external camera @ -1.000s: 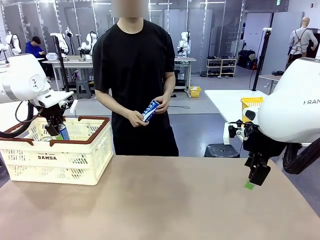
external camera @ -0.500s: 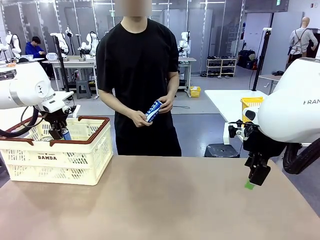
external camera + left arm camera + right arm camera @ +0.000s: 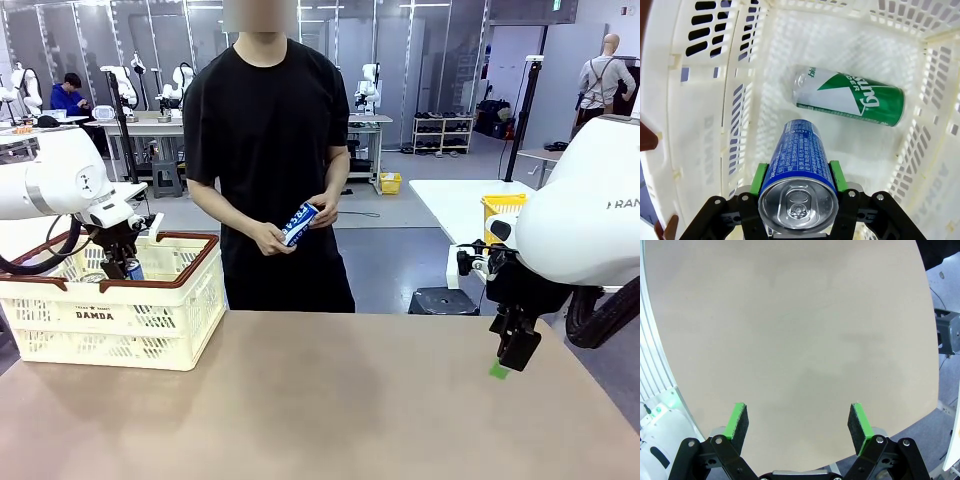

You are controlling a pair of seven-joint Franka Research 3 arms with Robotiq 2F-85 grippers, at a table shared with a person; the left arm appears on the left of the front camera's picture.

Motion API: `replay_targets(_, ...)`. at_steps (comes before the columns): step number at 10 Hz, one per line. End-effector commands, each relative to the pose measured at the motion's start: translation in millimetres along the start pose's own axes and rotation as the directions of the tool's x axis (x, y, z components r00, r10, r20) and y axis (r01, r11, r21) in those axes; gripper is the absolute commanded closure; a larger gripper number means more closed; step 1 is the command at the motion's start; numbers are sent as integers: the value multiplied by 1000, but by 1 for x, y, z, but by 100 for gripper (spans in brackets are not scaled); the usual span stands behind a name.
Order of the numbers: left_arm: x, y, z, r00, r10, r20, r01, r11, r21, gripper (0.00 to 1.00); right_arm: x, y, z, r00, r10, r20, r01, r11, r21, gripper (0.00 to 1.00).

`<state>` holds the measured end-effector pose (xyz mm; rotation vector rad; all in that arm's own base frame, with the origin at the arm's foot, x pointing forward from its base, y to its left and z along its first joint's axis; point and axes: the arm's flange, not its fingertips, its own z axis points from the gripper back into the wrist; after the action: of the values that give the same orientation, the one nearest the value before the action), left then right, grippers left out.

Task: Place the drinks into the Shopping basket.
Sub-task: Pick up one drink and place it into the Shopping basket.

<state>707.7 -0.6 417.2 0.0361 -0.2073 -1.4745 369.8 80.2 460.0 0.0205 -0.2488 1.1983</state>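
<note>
One green can [image 3: 850, 97] is already lying on its side on the floor of the Shopping basket [image 3: 150, 318], seen in the upper middle of the left wrist view. A blue can [image 3: 799, 175] is pinched between the green pads of the left gripper [image 3: 797, 180] and is held inside the basket, above its floor, at the left edge of the front view [image 3: 128, 268]; its release is judged to be the step in hand. A further blue-and-white can [image 3: 299, 222] is held in the person's hands [image 3: 275, 238] at the centre of the front view, well apart from the basket, so at least that drink is left to be placed. The right gripper [image 3: 512, 352] hangs at the right of the front view over the table [image 3: 350, 410], its fingers spread wide with nothing between them. The bare tabletop between it and the basket offers no obstruction; inside the basket, the lying green can is near the spot below the held one and could be struck on release.
</note>
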Motion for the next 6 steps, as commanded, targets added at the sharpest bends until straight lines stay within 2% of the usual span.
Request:
replay_targets(1,1,8,4,1000,-23,2,23,1000,-12,42,0,0,1,1000,-1,-9,1,1000,-3,0)
replay_targets(6,2,0,0,1000,-2,1,2,1000,-3,42,0,0,1,1000,-1,-9,1,1000,-3,0)
